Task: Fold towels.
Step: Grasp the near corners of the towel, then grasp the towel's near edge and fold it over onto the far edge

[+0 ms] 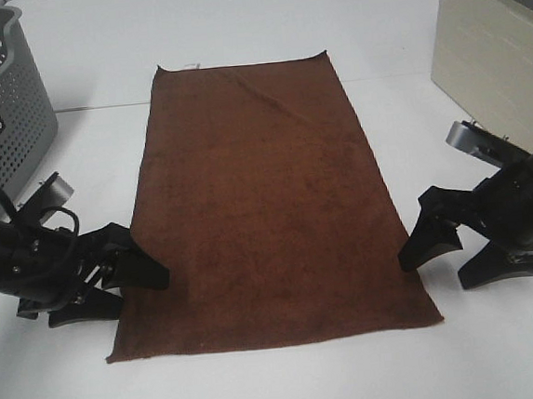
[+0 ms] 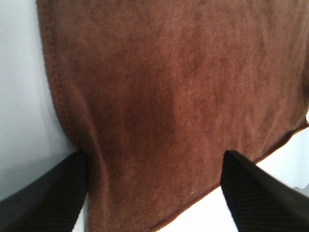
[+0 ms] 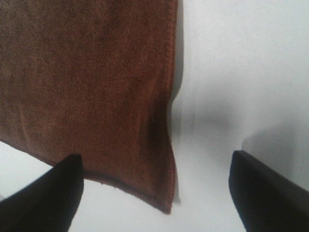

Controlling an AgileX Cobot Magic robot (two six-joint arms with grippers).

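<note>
Towel: the dark red-brown towel (image 1: pixel 267 199) lies flat and open in the middle of the desk (image 1: pixel 354 24). One short edge is near the desk's front edge and the other points to the back edge.
Left pincer: my left pincer (image 1: pixel 139 293) is spread wide and holds nothing. It sits low at the towel's left long edge, near the front.
Right pincer: my right pincer (image 1: pixel 436 273) is also spread wide and holds nothing. It sits low at the towel's right long edge, near the front.
High view only: I see the whole towel, a small white tag (image 1: pixel 191 67) on its back short edge, the basket and a pale box (image 1: pixel 492 58) by the desk's right edge.
Left wrist view only: I see the fuzzy cloth up close. One finger (image 2: pixel 43 198) is just beside the side hem. I cannot tell if it touches.
Right wrist view only: the towel's front right corner lies between my two fingers (image 3: pixel 48 193), with a thin shadow beside the stitched hem.
Basket: a grey basket (image 1: pixel 7 110) with little holes stands at the back left corner. I cannot see inside it.
Edges and room: all four towel edges lie on the desk. White desk top shows on every side. The basket and the box are well apart from the towel.
</note>
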